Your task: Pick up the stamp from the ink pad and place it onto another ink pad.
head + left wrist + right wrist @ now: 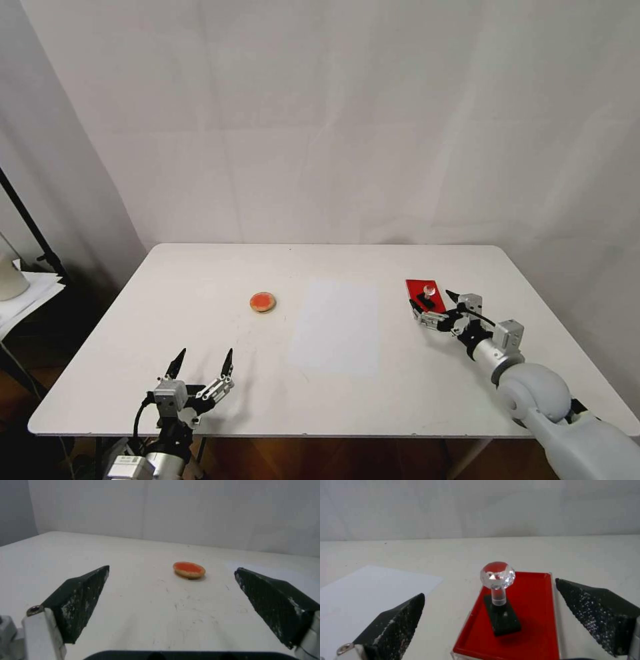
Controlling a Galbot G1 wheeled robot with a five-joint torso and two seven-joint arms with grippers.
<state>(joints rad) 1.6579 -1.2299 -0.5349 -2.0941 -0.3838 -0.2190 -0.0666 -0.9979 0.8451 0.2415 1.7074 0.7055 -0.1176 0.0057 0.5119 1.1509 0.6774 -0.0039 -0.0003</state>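
The stamp (427, 296) (499, 597), a black rectangular base under a clear rounded knob, stands upright on the flat red ink pad (421, 291) (533, 610) at the table's right. My right gripper (433, 299) (490, 590) is open, low over the pad's near end, its fingers either side of the stamp and apart from it. The other ink pad (263, 303) (189, 569), a small round orange-red disc with a tan rim, lies left of centre. My left gripper (203, 359) (171, 573) hovers open near the front left edge, well short of the disc.
A white paper sheet (340, 327) (363, 590) lies flat between the two pads. The white table (200, 280) ends close behind my left gripper. A black stand and a stack of papers (27, 293) sit off the table's left side.
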